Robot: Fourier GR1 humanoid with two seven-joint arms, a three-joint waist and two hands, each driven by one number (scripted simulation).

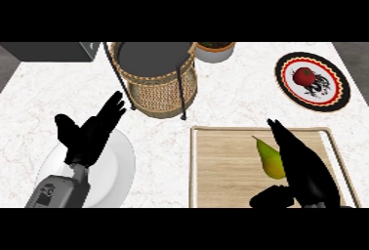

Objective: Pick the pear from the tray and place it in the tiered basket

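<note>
Two hands show above our pale marbled bench (166, 141): our right hand (299, 166), fingers straight, lies just beside the pear (269, 158) on the wooden tray (223, 166); our left hand (90, 132) rests open over a white plate (119, 166), near the wicker tiered basket (162, 88).

The counter (180, 129) looks like pale marble, smooth, with faint reddish veining. The tray (223, 171) at its near right shows light wood grain, matt, with a paler raised rim. The pear (270, 158) on it has smooth yellow-green skin with a soft sheen. The tiered basket (162, 90) near the far edge is woven wicker, rough-textured, in a thin dark metal frame. The white plate (115, 168) at the near left looks glazed and glossy. Both hands are matt black, the left hand (86, 136) as well as the right hand (302, 171).
</note>
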